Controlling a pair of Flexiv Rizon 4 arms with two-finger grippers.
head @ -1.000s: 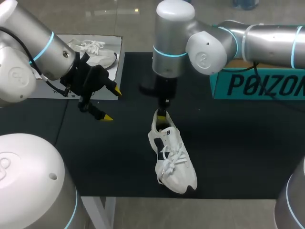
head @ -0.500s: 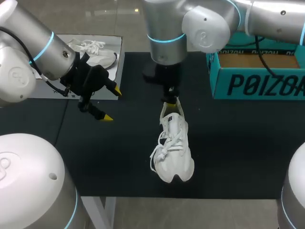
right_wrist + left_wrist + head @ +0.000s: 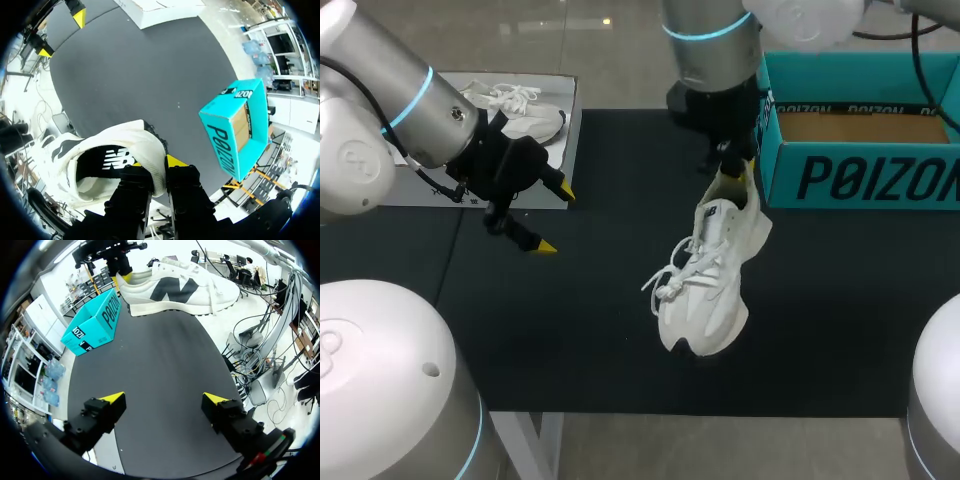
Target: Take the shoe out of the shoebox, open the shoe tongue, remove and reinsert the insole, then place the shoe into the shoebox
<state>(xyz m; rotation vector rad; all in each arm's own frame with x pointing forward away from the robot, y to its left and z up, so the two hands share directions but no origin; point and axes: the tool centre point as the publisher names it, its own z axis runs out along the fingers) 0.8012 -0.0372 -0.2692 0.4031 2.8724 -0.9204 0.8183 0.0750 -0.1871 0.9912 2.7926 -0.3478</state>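
My right gripper (image 3: 727, 172) is clamped on the heel collar of the white lace-up sneaker (image 3: 705, 285), one yellow tip inside the opening and one outside (the wrist view shows this best). The sneaker hangs toe-down, just beside the front wall of the open teal cardboard shoebox (image 3: 860, 180). A second ago it hung over the middle of the black table mat (image 3: 570, 300), so the return to the box seems underway. My left gripper (image 3: 555, 220) waits spread wide and empty.
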